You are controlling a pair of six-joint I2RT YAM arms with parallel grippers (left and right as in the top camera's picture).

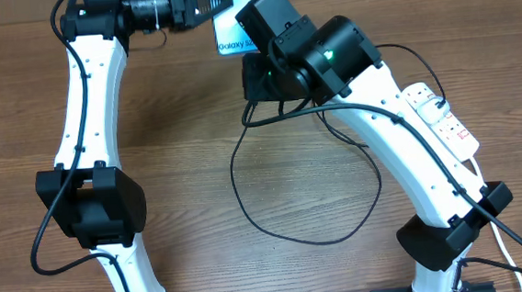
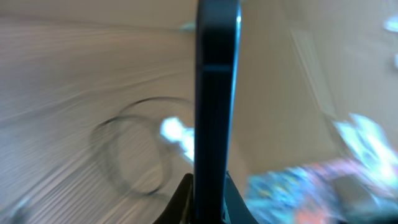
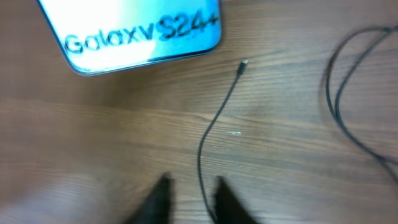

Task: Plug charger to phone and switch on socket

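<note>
Lining up the connector tip [image 3: 244,63] of the charger [image 3: 208,134] with the near end of the phone [image 3: 140,34] is, as I am judging it, the step in hand. Nothing is plugged in yet: the tip is lying apart from the phone, pointing roughly toward its lower corner. The left end effector [image 2: 205,205] is clamping the phone edge-on at the far side of the surface [image 1: 187,142]. Doing this well is probably going to depend on that grip holding steady while the other arm is bringing the tip in straight and slowly, without the short free length of cable bending aside. The right end effector [image 3: 191,200] is hovering just behind the tip with the cable running between its fingers [image 3: 160,198]. A gap is showing between them, and I cannot tell whether they are pinching the cable lower down. The right wrist view is giving what matters most, the tip and the lettered end of the phone, the first of which the overhead view is hiding under the right arm. The overhead view, in turn, is showing the cable's wide loose loop across the middle of the surface and the socket [image 1: 441,120] lying well apart at the right, untouched. The left wrist view is adding only the phone's dark edge, blurred, and no port is showing anywhere.
</note>
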